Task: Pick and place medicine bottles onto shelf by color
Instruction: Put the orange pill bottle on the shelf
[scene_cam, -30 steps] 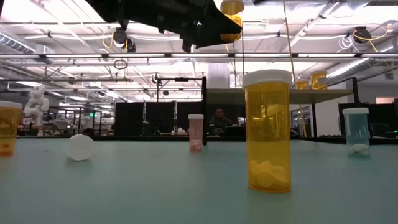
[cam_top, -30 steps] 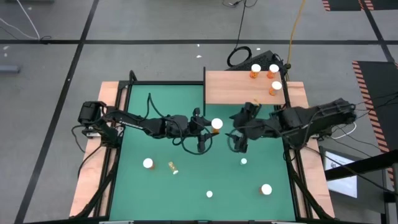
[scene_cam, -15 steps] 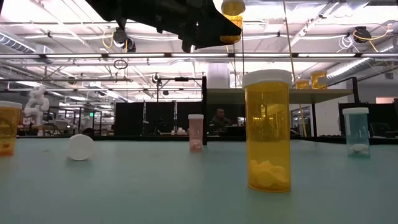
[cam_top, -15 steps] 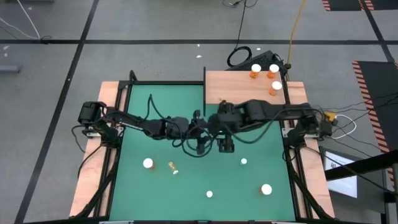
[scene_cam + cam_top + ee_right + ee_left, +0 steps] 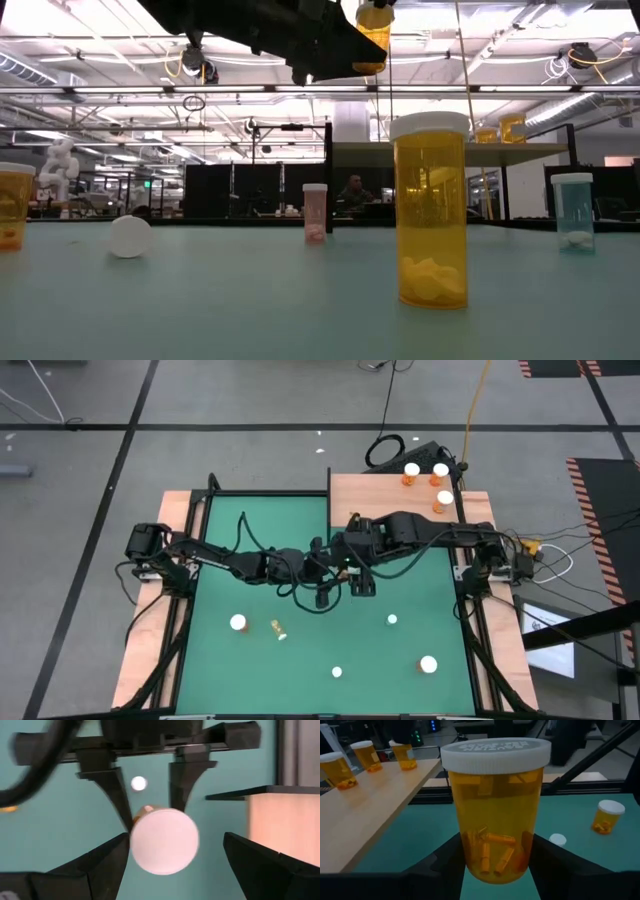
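Observation:
An orange medicine bottle (image 5: pixel 495 810) with a white cap hangs above the middle of the green mat (image 5: pixel 250 660), and my left gripper (image 5: pixel 495 870) is shut on it. My right gripper (image 5: pixel 176 840) points steeply down over it, open, with one finger on each side of the cap (image 5: pixel 164 841). In the high view the right arm (image 5: pixel 400 535) hides the bottle. The low view shows the bottle (image 5: pixel 372 45) high above the mat. The shelf (image 5: pixel 380 500) at the far right carries three orange bottles (image 5: pixel 440 473) standing on their bases. My left gripper pinches the bottle's lower body (image 5: pixel 470 855) between its two fingers. They come in almost level from the table's left. The bottle stands upright in the hold, cap up, lifted clear of the mat. My right gripper has one finger (image 5: pixel 107 857) right beside the cap's rim; I cannot tell whether it touches.
Several more bottles are spread over the near half of the mat: a white-capped one (image 5: pixel 238 623), a small orange one lying down (image 5: pixel 278 629), and others (image 5: pixel 392 619) (image 5: pixel 337 672) (image 5: pixel 428 664). The low view shows a large orange bottle (image 5: pixel 431 210) close up.
My right gripper has gone toward the table's left, from beside the shelf's near edge to above the bottle held by the left gripper. It has tipped further downward and stayed open. The bottle's cap, plain in the high view a second ago, is now covered by the right arm.

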Tool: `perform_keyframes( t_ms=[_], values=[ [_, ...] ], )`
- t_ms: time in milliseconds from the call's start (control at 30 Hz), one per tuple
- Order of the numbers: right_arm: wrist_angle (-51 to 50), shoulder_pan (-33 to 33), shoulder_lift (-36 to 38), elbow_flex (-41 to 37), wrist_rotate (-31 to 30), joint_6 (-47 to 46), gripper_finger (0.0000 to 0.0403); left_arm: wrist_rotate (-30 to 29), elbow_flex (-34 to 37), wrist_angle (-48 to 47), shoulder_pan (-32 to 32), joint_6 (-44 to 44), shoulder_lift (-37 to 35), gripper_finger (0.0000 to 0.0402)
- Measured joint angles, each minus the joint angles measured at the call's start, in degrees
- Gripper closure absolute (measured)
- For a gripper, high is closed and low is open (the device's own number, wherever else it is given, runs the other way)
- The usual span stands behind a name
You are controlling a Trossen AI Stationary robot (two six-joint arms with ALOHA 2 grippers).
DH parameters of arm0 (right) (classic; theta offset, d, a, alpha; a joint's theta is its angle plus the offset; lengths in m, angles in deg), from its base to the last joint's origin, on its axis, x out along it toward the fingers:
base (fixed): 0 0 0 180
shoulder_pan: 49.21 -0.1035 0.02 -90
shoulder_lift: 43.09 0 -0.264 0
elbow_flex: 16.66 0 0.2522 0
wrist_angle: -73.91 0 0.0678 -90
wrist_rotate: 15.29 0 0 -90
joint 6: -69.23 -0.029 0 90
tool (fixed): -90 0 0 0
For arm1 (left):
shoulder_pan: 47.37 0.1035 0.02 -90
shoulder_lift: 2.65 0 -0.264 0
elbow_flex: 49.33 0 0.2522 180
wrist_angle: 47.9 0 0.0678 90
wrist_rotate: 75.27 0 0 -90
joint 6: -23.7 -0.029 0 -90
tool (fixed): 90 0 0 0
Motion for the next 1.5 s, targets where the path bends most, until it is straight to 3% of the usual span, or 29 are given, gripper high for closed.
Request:
perform_keyframes(
  t_ms=[267, 567, 800, 933, 1133, 1300, 1500],
  values=[
    [-0.6, 0.5, -1.8, 0.0, 4.5, 0.6, 0.0096, 0.0, 0.0, -0.2, 0.0, 0.0, 0.0, 0.0197],
    [-0.5, 0.7, -1.7, 0.0, 5.6, 0.6, 0.0205, 0.4, 0.0, -0.4, 0.0, 0.3, 0.0, 0.0209],
    [-1.0, 0.6, -1.6, 0.0, 5.8, 0.4, 0.0193, 0.2, 0.0, -0.8, 0.0, 1.2, 0.0, 0.0165],
    [-4.2, 0.6, -1.6, 0.0, 5.8, -0.7, 0.0174, -1.5, 0.0, -7.2, -0.1, 1.8, -4.0, 0.0120],
    [-4.6, 0.7, -0.7, 0.0, 5.8, -1.9, 0.0202, -6.2, 0.0, -21.8, -0.2, 5.1, -13.9, 0.0056],
    [-4.7, 2.3, 0.5, 0.0, 6.0, -1.9, 0.0199, -8.3, 0.1, -31.3, -0.1, 7.1, -20.4, 0.0044],
    [-4.9, 4.3, 2.4, 0.0, 5.9, -3.7, 0.0190, -8.4, 0.2, -36.9, -0.3, 6.6, -22.1, 0.0044]
  ],
)
